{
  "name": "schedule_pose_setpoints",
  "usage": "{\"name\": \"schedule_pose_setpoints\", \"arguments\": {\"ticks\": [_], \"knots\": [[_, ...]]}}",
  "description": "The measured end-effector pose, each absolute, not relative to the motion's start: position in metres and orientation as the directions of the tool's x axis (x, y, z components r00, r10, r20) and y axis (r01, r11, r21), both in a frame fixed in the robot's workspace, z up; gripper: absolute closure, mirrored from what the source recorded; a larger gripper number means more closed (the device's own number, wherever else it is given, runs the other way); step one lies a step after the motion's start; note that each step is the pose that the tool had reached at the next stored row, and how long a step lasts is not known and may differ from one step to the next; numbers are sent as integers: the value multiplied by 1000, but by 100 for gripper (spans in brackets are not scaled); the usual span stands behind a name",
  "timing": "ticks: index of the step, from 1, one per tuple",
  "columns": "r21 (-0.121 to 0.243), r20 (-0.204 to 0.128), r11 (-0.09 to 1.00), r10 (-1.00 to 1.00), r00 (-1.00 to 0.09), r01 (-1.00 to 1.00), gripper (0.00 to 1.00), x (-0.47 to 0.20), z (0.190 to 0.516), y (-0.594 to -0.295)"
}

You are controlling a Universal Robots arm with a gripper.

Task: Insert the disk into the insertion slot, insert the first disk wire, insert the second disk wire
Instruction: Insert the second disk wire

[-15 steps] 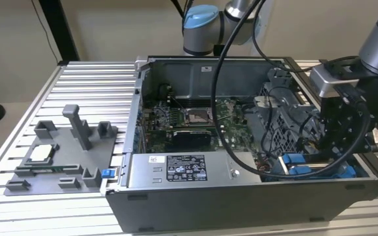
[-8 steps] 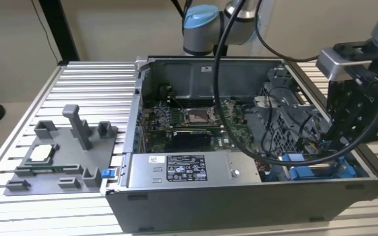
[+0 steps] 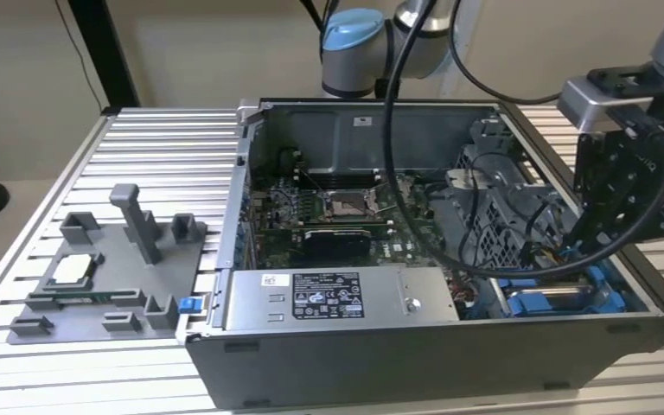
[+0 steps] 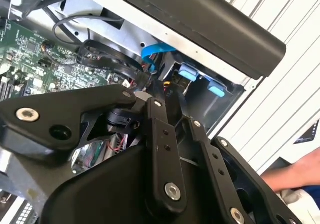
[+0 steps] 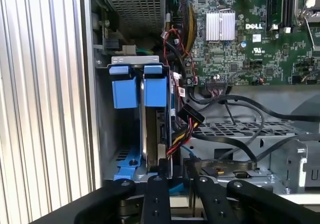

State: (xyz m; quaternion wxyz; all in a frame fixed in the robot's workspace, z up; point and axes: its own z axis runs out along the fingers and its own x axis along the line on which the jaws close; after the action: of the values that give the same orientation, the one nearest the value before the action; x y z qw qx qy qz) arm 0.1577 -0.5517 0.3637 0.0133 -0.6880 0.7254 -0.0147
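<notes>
The pincer (image 4: 167,91) hangs inside the case (image 4: 200,19) near blue tabs (image 4: 187,74).

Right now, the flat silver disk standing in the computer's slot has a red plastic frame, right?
Not red. The flat silver metal disk standing in the slot has a bright blue plastic frame, as the first wrist view shows.

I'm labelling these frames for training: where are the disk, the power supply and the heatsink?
disk (image 5: 155,91): first wrist view, on its blue frame's end.
power supply (image 3: 332,298): exterior view, on its labelled face.
heatsink (image 5: 220,25): first wrist view, on the middle of its fins.
</notes>
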Motion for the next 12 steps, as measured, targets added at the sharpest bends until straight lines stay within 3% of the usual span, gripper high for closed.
{"name": "schedule_pose_setpoints", "arguments": {"ticks": [6,12], "knots": [[5,4,53,-999,-53,-999,0,162,365,-549],[14,5,53,-999,-53,-999,0,170,367,-545]]}}
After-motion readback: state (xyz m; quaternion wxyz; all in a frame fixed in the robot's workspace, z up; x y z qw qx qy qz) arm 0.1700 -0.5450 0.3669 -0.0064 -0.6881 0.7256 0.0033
